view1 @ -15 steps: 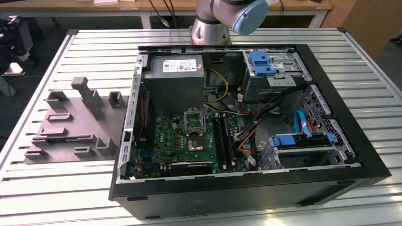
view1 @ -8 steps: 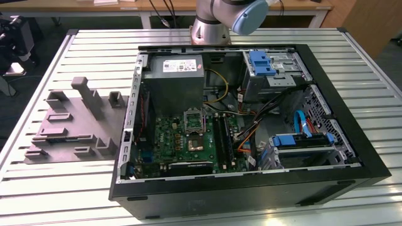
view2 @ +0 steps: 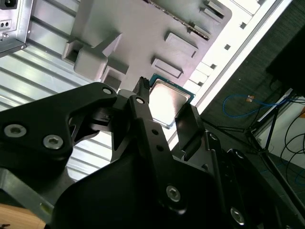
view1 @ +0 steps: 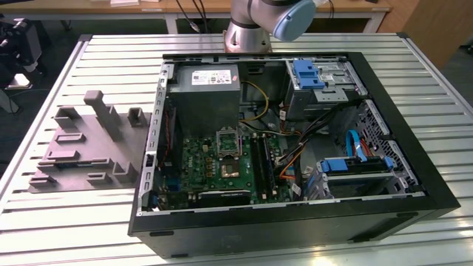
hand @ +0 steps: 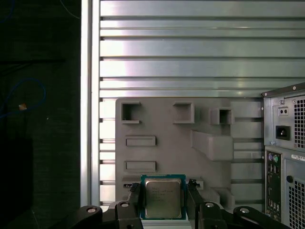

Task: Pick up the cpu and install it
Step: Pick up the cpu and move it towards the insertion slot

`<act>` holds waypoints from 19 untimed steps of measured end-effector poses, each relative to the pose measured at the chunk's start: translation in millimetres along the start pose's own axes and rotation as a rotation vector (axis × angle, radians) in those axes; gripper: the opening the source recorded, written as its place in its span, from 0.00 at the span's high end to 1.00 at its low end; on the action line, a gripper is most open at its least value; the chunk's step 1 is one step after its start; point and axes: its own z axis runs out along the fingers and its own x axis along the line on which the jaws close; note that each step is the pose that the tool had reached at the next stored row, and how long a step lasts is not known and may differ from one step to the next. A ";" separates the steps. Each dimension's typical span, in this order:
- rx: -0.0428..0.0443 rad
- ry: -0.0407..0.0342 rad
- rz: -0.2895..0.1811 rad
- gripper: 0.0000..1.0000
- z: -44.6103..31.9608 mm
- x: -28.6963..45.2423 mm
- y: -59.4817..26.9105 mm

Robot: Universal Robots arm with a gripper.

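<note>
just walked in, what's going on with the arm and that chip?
The arm's gripper is shut on the cpu, with a finger on each of two opposite edges. It holds the chip above the grey fixture tray on the slatted table. The open computer case sits beside the tray, on the exterior view's right. Its motherboard socket looks bare. So the cpu is picked up but not installed.

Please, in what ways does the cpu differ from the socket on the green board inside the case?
The cpu has a pale metal top; the socket shows a dark centre in a metal frame. The cpu sits between the jaws of the gripper, over the grey fixture plate; the socket lies flat on the green board. Both are roughly square.
</note>
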 end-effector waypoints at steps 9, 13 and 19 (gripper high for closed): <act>0.0000 0.0000 0.000 0.53 0.0 -4.5 0.1; 0.0000 0.0001 0.000 0.53 0.0 -8.3 0.2; 0.0000 0.0001 0.000 0.53 0.1 -16.5 0.3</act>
